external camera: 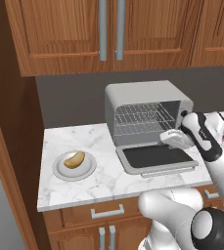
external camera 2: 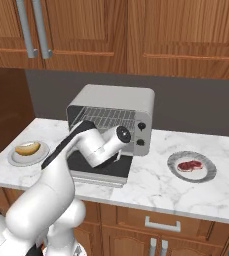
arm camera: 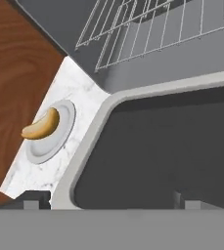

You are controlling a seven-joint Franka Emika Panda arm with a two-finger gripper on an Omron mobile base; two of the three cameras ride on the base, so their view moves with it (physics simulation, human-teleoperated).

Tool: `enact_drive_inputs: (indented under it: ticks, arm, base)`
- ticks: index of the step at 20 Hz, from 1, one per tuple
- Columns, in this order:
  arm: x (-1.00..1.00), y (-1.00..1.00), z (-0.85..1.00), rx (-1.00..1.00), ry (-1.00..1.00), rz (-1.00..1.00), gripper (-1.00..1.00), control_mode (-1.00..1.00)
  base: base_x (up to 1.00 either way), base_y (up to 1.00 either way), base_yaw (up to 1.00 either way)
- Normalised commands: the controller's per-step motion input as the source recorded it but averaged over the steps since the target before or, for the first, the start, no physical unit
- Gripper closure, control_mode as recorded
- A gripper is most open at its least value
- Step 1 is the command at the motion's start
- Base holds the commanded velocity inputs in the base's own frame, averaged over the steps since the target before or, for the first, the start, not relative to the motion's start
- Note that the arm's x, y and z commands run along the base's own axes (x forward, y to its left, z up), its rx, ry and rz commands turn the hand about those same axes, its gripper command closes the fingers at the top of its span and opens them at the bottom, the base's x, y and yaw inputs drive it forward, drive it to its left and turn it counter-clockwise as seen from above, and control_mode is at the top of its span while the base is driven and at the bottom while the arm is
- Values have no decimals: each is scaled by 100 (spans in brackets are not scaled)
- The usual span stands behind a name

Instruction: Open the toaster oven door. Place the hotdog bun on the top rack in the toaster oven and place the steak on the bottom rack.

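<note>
Hand view, end effector (arm camera: 108, 204) spread over lowered toaster oven door (arm camera: 162, 146), hotdog bun (arm camera: 41, 124) far left.

The marble counter (external camera: 103, 183) carries the toaster oven (external camera: 147, 97) at the back. A bun plate (external camera: 74, 168) sits left of it, a steak plate (external camera 2: 192, 167) to its right.

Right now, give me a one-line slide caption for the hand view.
Open end effector hovers over the lowered toaster oven door, racks beyond, hotdog bun on its plate.
</note>
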Motion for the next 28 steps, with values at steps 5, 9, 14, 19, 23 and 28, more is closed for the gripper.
enact_drive_inputs:
  ticks: [5, 9, 14, 19, 23, 28]
  arm:
    - [17, -7, 1, 0, -9, 17, -100, -100]
    - [11, 1, 1, 0, -2, 0, -100, -100]
    - [12, 11, 0, 0, -7, -16, -100, -100]
    - [11, 1, -2, 2, -14, -15, -100, -100]
    - [20, 0, -1, 2, -11, -5, -100, -100]
    - [28, 0, 0, 0, 0, 0, -100, -100]
  base:
    - [0, 0, 0]
    - [0, 0, 0]
    - [0, 0, 0]
    - [0, 0, 0]
    - [0, 0, 0]
    - [0, 0, 0]
